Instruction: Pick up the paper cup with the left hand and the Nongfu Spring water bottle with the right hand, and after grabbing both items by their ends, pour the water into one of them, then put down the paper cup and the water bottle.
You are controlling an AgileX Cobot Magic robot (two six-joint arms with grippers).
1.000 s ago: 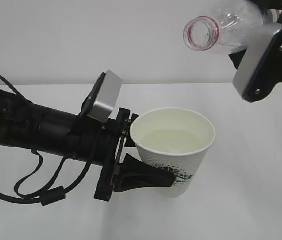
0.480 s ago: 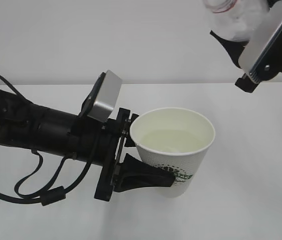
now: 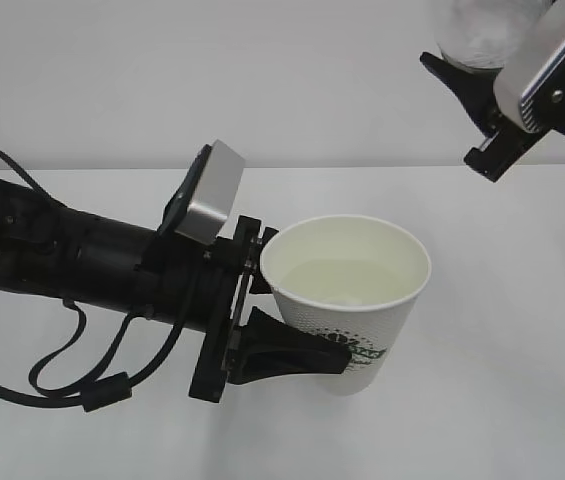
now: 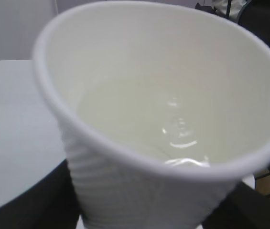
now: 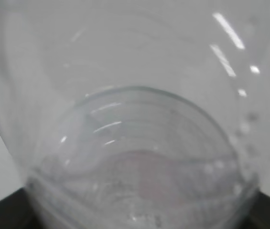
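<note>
So on the left side the left hand reaches in roughly level, its black fingers clamped around the paper cup low on the cup's side. The cup sits upright at the tip of that arm, mouth up, and the water is in it, clear and shallow-looking. It's over the white table, though I can't tell if the base touches or how high it hangs.

Up at the top right, the right hand has the Nongfu Spring water bottle gripped between its jaws, mostly cut off by the frame edge.

Next up, I reckon, is setting both down: the cup goes straight down, while the bottle is well above the table, right of the cup.
</note>
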